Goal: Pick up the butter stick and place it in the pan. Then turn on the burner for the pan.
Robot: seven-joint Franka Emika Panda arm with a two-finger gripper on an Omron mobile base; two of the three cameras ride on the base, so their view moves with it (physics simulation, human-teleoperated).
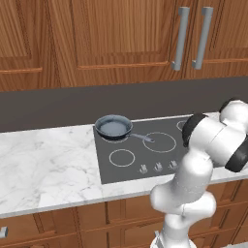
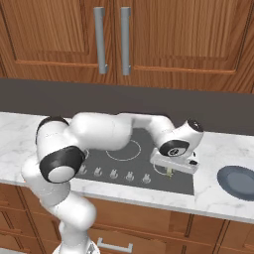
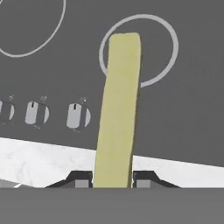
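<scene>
Butter stick [image 3: 118,109] clamped in tool [image 3: 113,179], long axis pointing straight outward.

The pale yellow oblong butter stick [image 3: 119,109] stands between the two dark fingertips [image 3: 79,179] of the end effector [image 3: 112,180], which is closed on it. Below it is the dark grey glass cooktop [image 3: 188,122] with a small white ring [image 3: 168,43] partly behind the stick. Three silver knobs [image 3: 78,116] are in a row at the left. The white marble surface [image 3: 48,162] borders the cooktop.
</scene>
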